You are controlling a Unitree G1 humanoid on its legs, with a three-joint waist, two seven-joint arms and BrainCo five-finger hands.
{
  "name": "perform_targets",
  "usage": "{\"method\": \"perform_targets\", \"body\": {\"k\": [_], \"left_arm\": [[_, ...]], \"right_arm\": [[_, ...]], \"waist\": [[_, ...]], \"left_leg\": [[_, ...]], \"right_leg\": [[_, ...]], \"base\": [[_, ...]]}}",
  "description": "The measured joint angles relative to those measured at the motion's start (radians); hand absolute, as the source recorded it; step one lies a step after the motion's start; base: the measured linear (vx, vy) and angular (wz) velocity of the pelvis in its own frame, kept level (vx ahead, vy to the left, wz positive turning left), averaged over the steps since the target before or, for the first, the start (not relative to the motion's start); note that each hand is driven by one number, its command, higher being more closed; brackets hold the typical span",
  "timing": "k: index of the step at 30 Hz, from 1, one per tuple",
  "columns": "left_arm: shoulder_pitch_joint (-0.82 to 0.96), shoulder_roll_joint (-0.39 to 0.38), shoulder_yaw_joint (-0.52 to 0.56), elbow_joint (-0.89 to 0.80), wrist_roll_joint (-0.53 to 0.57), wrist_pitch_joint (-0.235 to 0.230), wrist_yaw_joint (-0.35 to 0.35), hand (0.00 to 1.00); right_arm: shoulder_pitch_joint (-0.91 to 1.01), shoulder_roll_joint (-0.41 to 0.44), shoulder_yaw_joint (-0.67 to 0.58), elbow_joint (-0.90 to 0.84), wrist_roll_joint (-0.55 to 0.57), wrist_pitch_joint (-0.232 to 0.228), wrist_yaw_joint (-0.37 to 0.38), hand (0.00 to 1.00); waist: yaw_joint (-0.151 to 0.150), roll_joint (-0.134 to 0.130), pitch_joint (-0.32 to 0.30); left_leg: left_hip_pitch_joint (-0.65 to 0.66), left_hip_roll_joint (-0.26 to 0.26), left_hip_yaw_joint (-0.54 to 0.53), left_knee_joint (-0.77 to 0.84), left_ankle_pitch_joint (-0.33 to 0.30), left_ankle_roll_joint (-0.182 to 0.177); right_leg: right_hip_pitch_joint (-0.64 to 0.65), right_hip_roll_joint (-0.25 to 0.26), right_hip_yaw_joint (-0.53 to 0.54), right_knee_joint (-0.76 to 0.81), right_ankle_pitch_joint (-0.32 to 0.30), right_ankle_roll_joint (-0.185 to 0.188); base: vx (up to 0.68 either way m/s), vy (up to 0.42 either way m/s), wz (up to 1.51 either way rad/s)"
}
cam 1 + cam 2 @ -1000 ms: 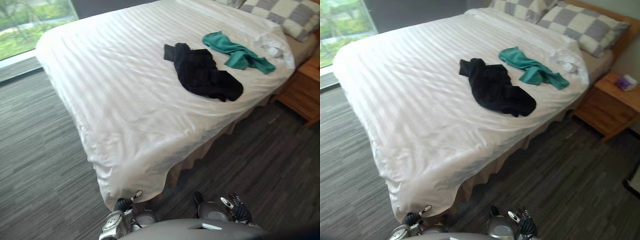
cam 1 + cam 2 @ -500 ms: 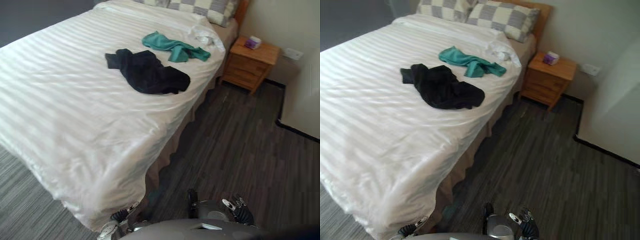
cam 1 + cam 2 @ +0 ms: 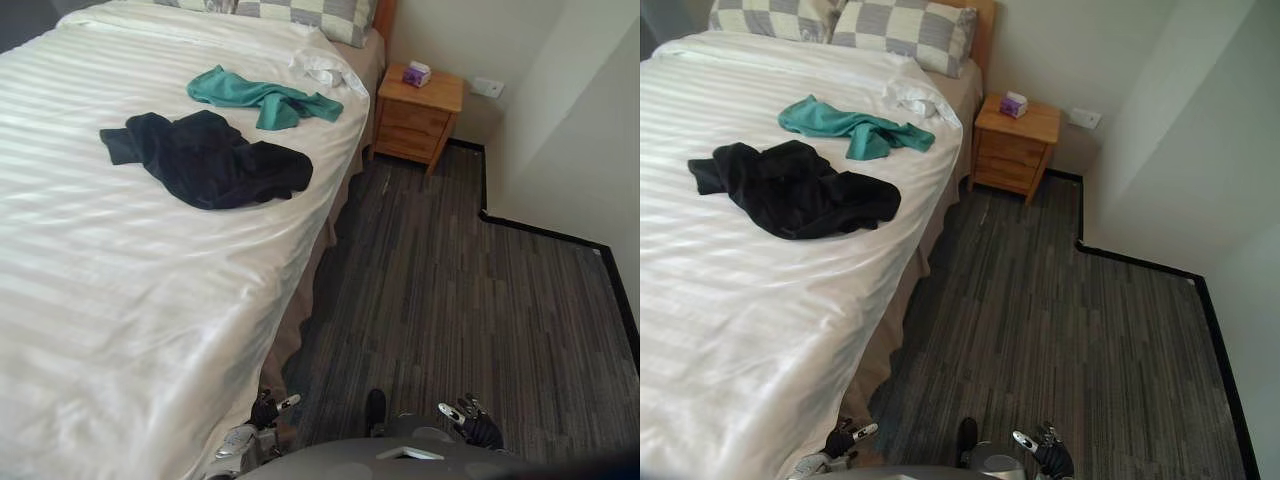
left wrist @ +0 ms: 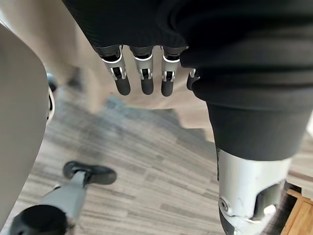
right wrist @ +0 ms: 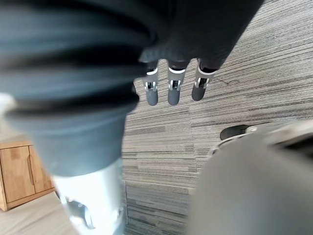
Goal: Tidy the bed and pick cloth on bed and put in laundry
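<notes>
Found a black cloth (image 3: 205, 160) crumpled on the white striped cover of the bed (image 3: 120, 300), near the edge facing the open floor. Noted a green cloth (image 3: 262, 96) lying just beyond it toward the checked pillows (image 3: 905, 30), apart from the black one. Noted also a small white cloth (image 3: 322, 68) bunched at the cover's corner by the nearest pillow. Judged both hands well apart from all three cloths.

Spotted the left hand (image 3: 268, 410) low beside the near corner of the bed, over the grey striped floor (image 3: 450, 300). Read its fingers (image 4: 142, 81) as straight and relaxed, holding nothing. Spotted the right hand (image 3: 474, 428) low as well, over the floor and clear of the bed. Read its fingers (image 5: 172, 90) as likewise loose and straight, with nothing in them.

Noted a wooden nightstand (image 3: 420, 115) against the wall beside the head of the bed, with a small purple box (image 3: 416, 74) on top.
</notes>
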Motion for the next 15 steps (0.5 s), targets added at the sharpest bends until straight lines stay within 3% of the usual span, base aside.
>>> {"method": "perform_targets", "body": {"k": [1,2,4,5,11,15], "left_arm": [[0.0,-0.004,0.02,0.001,-0.013,0.01,0.001,0.0],[0.0,-0.012,0.022,0.002,-0.015,0.019,0.0,0.0],[-0.001,-0.017,0.014,0.001,-0.014,0.028,-0.002,0.0],[-0.061,0.016,0.011,0.041,-0.012,0.275,-0.024,0.0],[-0.063,0.016,0.008,0.041,-0.013,0.275,-0.023,0.0],[-0.066,0.011,-0.034,0.038,-0.019,0.243,-0.011,0.0]], "right_arm": [[-0.018,-0.016,0.017,0.019,-0.007,0.004,0.003,0.0],[-0.034,-0.028,0.028,0.038,-0.006,0.007,0.006,0.0],[-0.062,-0.045,0.028,0.061,-0.001,0.011,0.006,0.0],[-0.053,-0.029,-0.039,0.069,0.049,0.041,-0.015,0.0],[-0.052,-0.027,-0.039,0.069,0.049,0.041,-0.016,0.0],[-0.051,-0.026,-0.037,0.064,0.053,0.044,-0.032,0.0]], "waist": [[0.012,-0.004,0.005],[0.016,0.013,0.01],[0.008,0.041,0.022],[0.005,0.059,0.007],[0.002,0.056,0.01],[0.003,0.06,0.024]], "left_leg": [[-0.012,-0.012,-0.088,0.07,-0.019,0.042],[-0.016,-0.037,-0.192,0.076,-0.07,0.084],[-0.02,-0.064,-0.255,-0.005,-0.098,0.101],[-0.029,-0.064,-0.274,-0.079,-0.058,0.034],[-0.027,-0.056,-0.277,-0.116,-0.064,0.029],[-0.03,-0.043,-0.27,-0.129,-0.063,0.028]], "right_leg": [[0.01,-0.009,0.05,0.0,-0.002,-0.003],[0.01,-0.004,0.101,0.0,0.003,0.002],[0.01,0.001,0.138,0.0,0.02,0.022],[-0.022,0.028,0.09,-0.007,-0.002,0.01],[-0.027,0.03,0.063,-0.007,0.0,0.011],[-0.028,0.029,0.029,-0.006,-0.002,0.009]], "base": [[0.08,0.073,-1.14],[0.07,0.103,-1.14],[-0.04,0.133,-0.63],[-0.06,0.074,-0.15],[-0.03,0.008,0.11],[-0.02,-0.001,0.11]]}}
